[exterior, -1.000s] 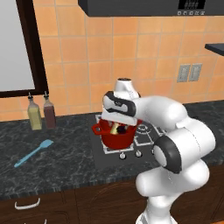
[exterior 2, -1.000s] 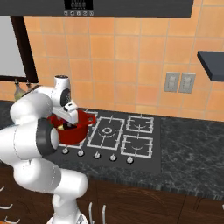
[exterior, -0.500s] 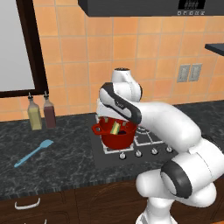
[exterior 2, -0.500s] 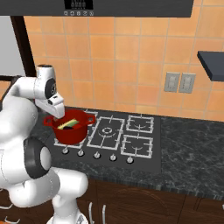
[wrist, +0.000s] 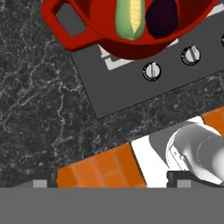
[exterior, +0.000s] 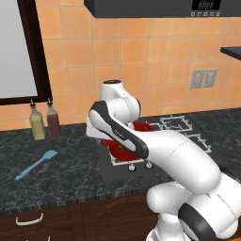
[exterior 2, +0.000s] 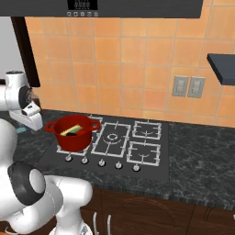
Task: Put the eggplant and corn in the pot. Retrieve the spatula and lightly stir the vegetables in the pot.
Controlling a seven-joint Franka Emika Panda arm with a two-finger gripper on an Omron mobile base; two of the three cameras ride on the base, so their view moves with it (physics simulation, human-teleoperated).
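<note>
The pot (exterior 2: 73,133) is found on the front-left burner of the stove (exterior 2: 137,147), and the corn (wrist: 130,17) and the eggplant (wrist: 161,17) are seen lying side by side inside it; the loading part of the task is therefore judged complete, with retrieval of the spatula (exterior: 36,164) outstanding. The spatula is observed flat on the dark marbled tabletop (exterior: 66,174), well apart from the pot and to the left of the stove as seen in the left base view, in front of two bottles (exterior: 44,121) standing against the tiled wall. Its long axis is noted to run diagonally, the wider blade toward the bottles and the thin handle trailing toward the tabletop's front edge. The gripper (exterior 2: 31,120) is seen in the right base view just left of the pot, above the tabletop, and the jaws are taken to stand wide apart with nothing between them (the fingertips themselves are barely discernible at the bottom of the hand view). The spatula is thus judged to lie further to the left of the jaws, and the coming move is expected to require a leftward reach with the jaws turned across the diagonal handle.
</note>
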